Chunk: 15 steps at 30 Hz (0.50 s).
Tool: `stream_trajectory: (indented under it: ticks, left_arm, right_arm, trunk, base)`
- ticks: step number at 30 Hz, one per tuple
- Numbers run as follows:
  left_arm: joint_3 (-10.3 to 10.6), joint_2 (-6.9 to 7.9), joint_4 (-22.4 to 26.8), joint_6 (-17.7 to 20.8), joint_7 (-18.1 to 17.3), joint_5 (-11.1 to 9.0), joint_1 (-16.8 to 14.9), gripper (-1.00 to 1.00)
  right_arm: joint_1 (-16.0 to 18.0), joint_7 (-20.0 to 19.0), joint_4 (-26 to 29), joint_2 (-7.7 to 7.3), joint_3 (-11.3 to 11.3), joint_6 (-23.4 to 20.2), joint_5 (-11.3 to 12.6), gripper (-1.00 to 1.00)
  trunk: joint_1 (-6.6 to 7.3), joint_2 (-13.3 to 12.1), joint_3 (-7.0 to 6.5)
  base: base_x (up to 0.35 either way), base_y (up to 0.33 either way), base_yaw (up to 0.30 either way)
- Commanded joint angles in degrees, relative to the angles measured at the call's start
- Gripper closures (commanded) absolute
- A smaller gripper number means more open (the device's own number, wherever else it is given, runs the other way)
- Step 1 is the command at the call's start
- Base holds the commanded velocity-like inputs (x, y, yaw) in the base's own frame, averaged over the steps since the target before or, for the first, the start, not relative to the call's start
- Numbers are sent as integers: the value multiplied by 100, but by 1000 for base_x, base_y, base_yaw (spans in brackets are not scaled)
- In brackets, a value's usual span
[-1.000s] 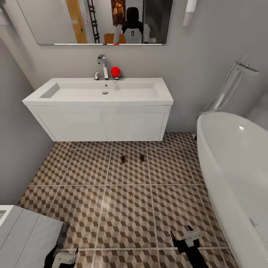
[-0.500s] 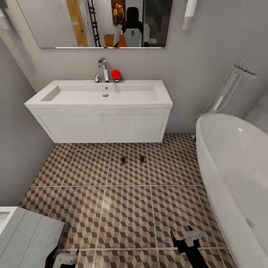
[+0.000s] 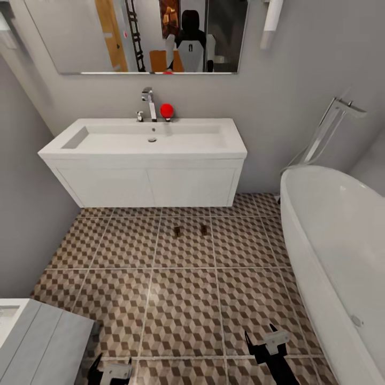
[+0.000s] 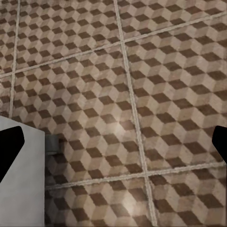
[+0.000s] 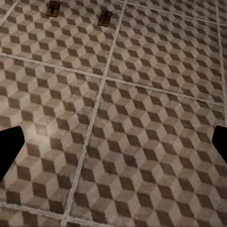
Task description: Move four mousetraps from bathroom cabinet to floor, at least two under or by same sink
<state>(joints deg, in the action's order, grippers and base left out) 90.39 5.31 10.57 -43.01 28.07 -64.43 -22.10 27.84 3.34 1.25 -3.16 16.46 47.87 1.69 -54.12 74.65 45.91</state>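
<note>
Two mousetraps (image 3: 177, 231) (image 3: 203, 229) lie side by side on the bathroom floor (image 3: 182, 299), just in front of the bathroom sink (image 3: 144, 155). The right wrist view shows the same pair, one mousetrap (image 5: 53, 8) beside the other (image 5: 105, 18), far ahead of the fingers. My left gripper (image 3: 113, 366) hangs open low over the tiles, and its dark fingertips (image 4: 9, 146) hold nothing. My right gripper (image 3: 260, 334) is also open and empty, its fingertips (image 5: 220, 142) spread wide over bare tiles. The cabinet is in view.
A white oval bathtub (image 3: 342, 240) with a chrome floor tap (image 3: 331, 123) fills the right side. A pale grey panelled unit (image 3: 37, 337) stands at the near left, close to my left gripper. A red object (image 3: 167, 110) sits by the sink's tap (image 3: 148, 101). A mirror (image 3: 139, 35) hangs above.
The whole view has shifted, with the sink and mirror sitting slightly lower in the picture, so the camera moved. My left gripper has shifted to the right. The mousetraps lie where they were.
</note>
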Motion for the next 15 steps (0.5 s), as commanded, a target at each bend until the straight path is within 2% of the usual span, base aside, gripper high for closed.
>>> stream_trajectory:
  ticks: [1,4,7,9,15]
  left_arm:
    - [21,-64,-54,-8,56,-46,-5,-100]
    - [-93,-227,-208,-7,57,-176,-5,-100]
    - [-308,-420,-328,-3,52,-416,-5,-100]
    - [-373,-494,-358,-1,51,-487,-5,-100]
    - [-429,-531,-441,-5,50,-546,-5,-100]
  right_arm:
    - [2,35,-2,-2,50,12,15,-100]
    - [2,35,-2,-4,50,12,15,-100]
    - [2,35,-2,-4,50,12,15,-100]
    - [2,35,-2,-3,50,12,15,-100]
    - [2,35,-2,-3,50,12,15,-100]
  trunk:
    - [23,-39,-15]
    - [89,-160,-69]
    - [154,-280,-122]
    - [198,-360,-158]
    - [330,-601,-266]
  base:
    - [0,0,0]
    - [0,0,0]
    - [0,0,0]
    - [0,0,0]
    - [0,0,0]
